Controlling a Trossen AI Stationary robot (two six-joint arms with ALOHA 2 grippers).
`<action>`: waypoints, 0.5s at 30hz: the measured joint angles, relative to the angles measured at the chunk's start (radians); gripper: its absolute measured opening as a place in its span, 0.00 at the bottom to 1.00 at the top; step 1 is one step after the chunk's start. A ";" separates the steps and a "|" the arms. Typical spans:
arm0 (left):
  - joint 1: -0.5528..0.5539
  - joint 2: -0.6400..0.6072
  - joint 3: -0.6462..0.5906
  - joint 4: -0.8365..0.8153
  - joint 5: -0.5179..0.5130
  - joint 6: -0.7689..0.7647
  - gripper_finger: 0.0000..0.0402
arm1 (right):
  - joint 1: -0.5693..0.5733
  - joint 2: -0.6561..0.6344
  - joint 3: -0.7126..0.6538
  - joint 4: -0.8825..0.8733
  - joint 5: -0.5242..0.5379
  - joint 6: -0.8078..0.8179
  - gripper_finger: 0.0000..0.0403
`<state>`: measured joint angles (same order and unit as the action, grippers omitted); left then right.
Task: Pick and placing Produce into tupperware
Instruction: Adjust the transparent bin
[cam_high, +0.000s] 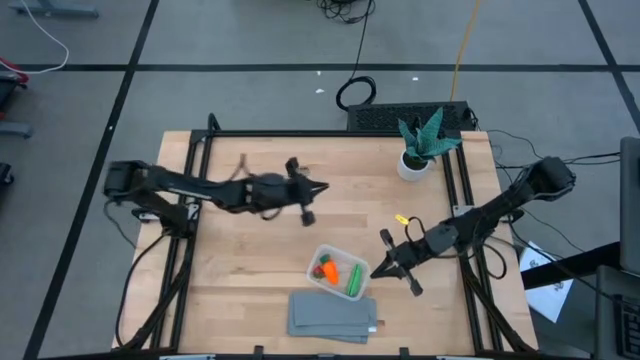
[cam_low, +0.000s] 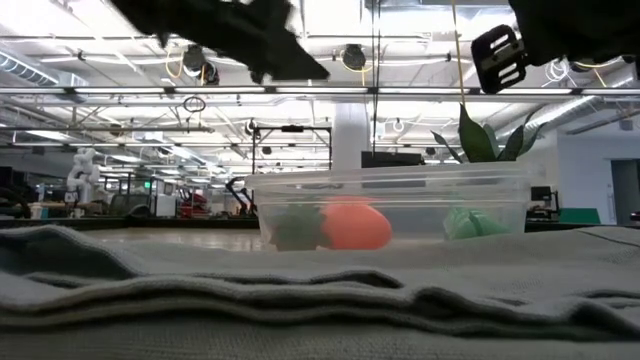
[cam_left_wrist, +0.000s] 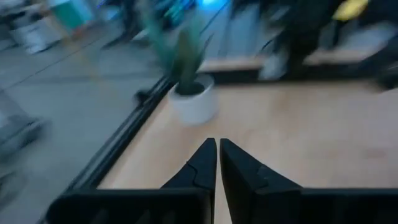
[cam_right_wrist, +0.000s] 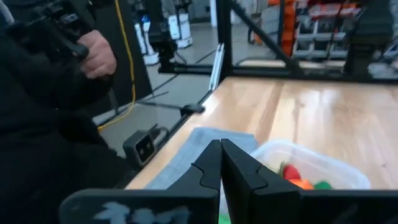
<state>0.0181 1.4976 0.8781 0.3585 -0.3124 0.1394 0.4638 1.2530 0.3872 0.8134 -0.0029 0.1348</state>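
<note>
Produce (cam_high: 340, 272) sat inside the tub (cam_high: 322, 255), so both my fingers, left (cam_high: 312, 203) and right (cam_high: 386, 256), were pressed together, empty.

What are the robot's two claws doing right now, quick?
Left gripper: jaws closed, holding nothing, up over the bare table.
Right gripper: jaws closed, holding nothing, beside the tupperware.
</note>
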 joint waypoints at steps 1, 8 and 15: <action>0.010 -0.038 -0.044 0.047 0.062 -0.001 0.06 | 0.007 0.002 0.001 0.007 0.015 -0.001 0.00; 0.060 -0.273 -0.330 0.264 0.260 0.041 0.06 | 0.040 0.015 0.000 0.067 0.120 -0.023 0.00; 0.058 -0.493 -0.510 0.210 0.264 0.096 0.06 | 0.043 0.026 0.013 0.095 0.191 -0.035 0.00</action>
<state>0.0763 1.0043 0.3676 0.5684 -0.0486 0.2358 0.5064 1.2786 0.3999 0.9085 0.1878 0.0996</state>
